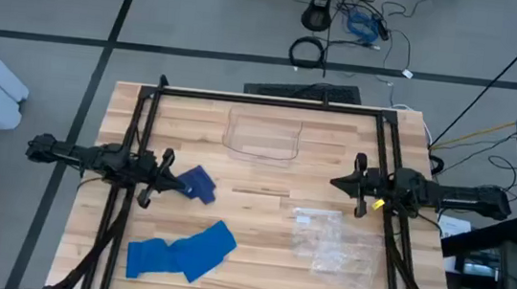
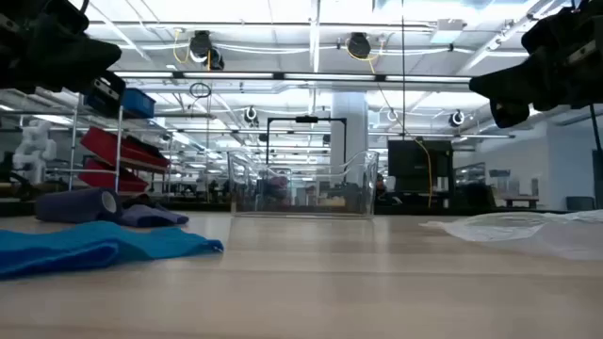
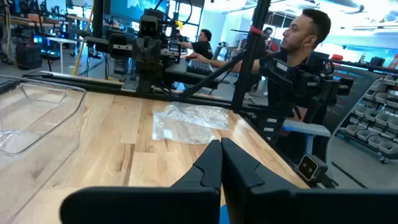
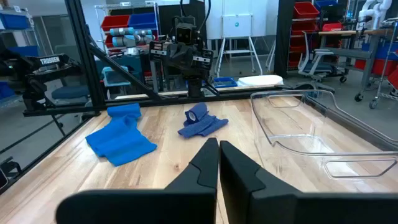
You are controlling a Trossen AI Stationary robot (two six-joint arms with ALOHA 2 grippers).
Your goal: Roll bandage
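Left arm: extended horizontally from the left side toward the centre, raised above the table. Left gripper (image 1: 174,180) jaws fully closed, holding nothing. Right arm: extended horizontally from the right side, mirroring the left. Right gripper (image 1: 336,183) jaws fully closed, empty. The grippers face each other, well apart.

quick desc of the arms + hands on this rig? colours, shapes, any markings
Both arms are dark, near-black, jointed and chunky. The left hand and right hand each end in two matte black tapered fingers, wedge-shaped with flat inner faces. The right arm carries a small yellow mark near the wrist. A black tubular frame surrounds them. No labels are readable.
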